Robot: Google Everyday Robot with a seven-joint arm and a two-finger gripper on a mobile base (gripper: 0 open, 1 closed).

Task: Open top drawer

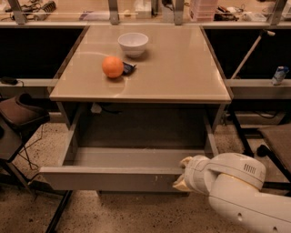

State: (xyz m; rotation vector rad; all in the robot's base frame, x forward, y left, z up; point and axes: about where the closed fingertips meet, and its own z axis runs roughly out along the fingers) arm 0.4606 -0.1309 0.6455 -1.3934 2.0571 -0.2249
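The top drawer [113,178] is a wide shallow grey drawer under the tan table. It stands pulled far out toward me, its inside showing and bare. Its plain front panel has small white scuff marks right of centre. My gripper [183,173] is at the right end of the drawer's front panel, at its top edge. The white arm [236,189] comes in from the lower right and covers most of the gripper.
On the tan tabletop [182,68] sit a white bowl [132,43], an orange [112,67] and a small dark object [128,68] beside it. A brown chair [20,113] stands at the left. A cluttered bench [218,11] runs along the back.
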